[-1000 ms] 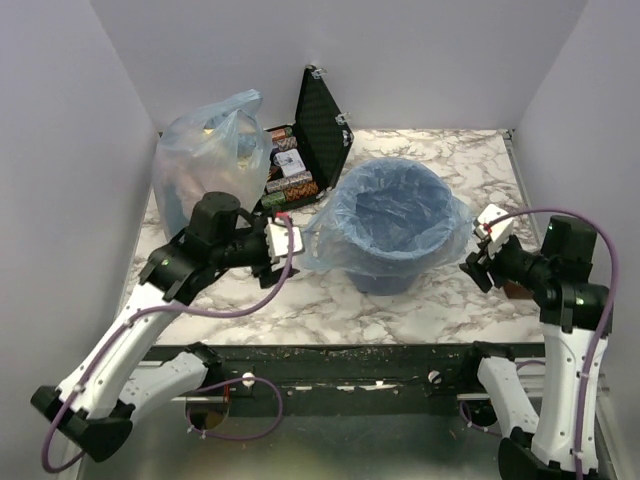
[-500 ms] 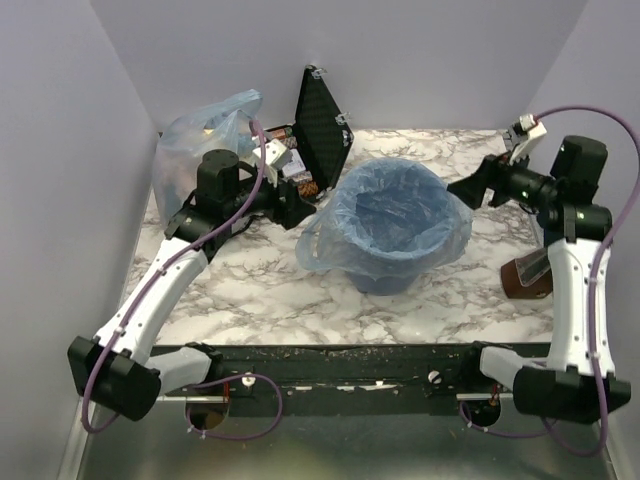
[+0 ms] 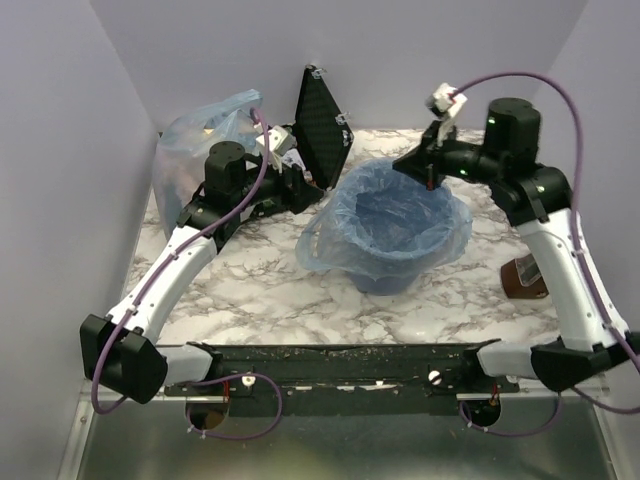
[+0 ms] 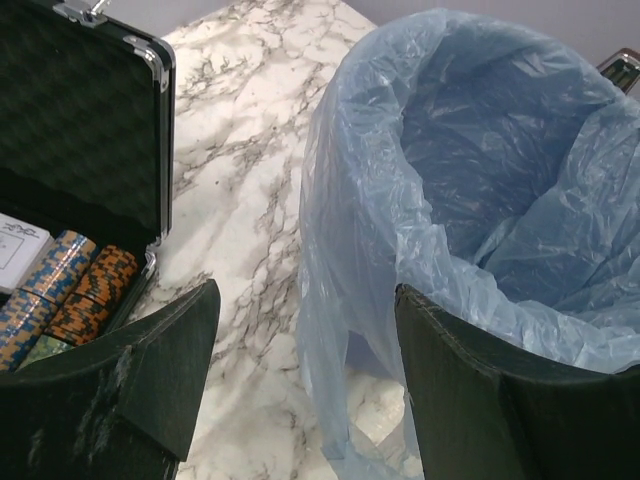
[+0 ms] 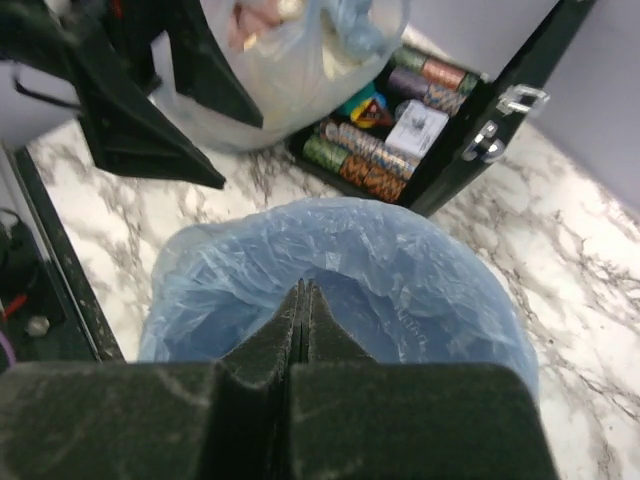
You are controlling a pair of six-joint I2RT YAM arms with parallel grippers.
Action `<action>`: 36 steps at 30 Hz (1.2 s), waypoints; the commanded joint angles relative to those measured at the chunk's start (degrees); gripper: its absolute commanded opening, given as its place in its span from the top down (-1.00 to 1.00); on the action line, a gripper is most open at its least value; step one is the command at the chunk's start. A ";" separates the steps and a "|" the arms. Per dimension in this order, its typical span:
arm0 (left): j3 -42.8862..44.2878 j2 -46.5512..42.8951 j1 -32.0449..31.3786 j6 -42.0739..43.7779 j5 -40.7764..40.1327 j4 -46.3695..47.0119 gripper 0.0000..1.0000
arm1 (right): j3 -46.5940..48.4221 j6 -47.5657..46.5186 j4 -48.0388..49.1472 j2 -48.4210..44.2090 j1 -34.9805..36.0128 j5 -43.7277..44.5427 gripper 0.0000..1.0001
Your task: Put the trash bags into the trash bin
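Observation:
The trash bin (image 3: pixel 385 276), a round blue bucket, stands mid-table. The trash bag (image 3: pixel 322 244), thin light-blue film, lines it and drapes over the rim, with a loose skirt hanging down the left side. My left gripper (image 3: pixel 305 192) is open just left of the bin. In the left wrist view the left gripper (image 4: pixel 305 290) has that skirt of the trash bag (image 4: pixel 345 300) hanging in the gap between its wide-apart fingers. My right gripper (image 3: pixel 402 163) hovers over the bin's far rim. The right gripper (image 5: pixel 303 287) is shut on nothing, above the lined opening of the trash bag (image 5: pixel 420 270).
An open black case (image 3: pixel 318 125) of poker chips (image 4: pixel 75 290) stands behind my left gripper. A bulging clear bag (image 3: pixel 200 150) of coloured items fills the back left corner. A brown object (image 3: pixel 527 276) lies at the right table edge. Walls close in both sides.
My right arm swung up from the right edge to above the bin's far rim, and its jaws closed. My left arm moved back toward the case and the bin's left side.

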 commanded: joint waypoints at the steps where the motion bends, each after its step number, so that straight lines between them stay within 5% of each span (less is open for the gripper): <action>1: 2.58 -0.22 0.07 -1.05 -0.30 2.44 -0.57 | 1.63 -5.97 -14.40 11.37 4.06 10.78 0.99; 6: 0.12 -2.59 0.16 -1.23 -1.18 3.93 -0.56 | 5.67 -8.24 -21.52 21.13 5.29 14.91 0.99; 11: -1.90 -5.05 0.16 1.31 -3.20 4.63 -0.57 | 1.82 -8.42 -18.46 24.39 8.54 20.27 0.99; 19: -3.40 -7.43 1.04 3.08 -5.66 4.56 -0.58 | -7.16 -4.29 -7.30 18.17 10.21 25.46 0.99; 27: -2.69 -7.08 1.04 6.33 -4.96 1.82 -0.57 | -23.92 -15.27 2.10 2.61 14.07 22.13 0.99; 36: -1.46 -6.72 1.04 8.61 -5.31 -1.25 -0.57 | -28.15 -12.65 5.18 14.80 14.78 21.95 0.99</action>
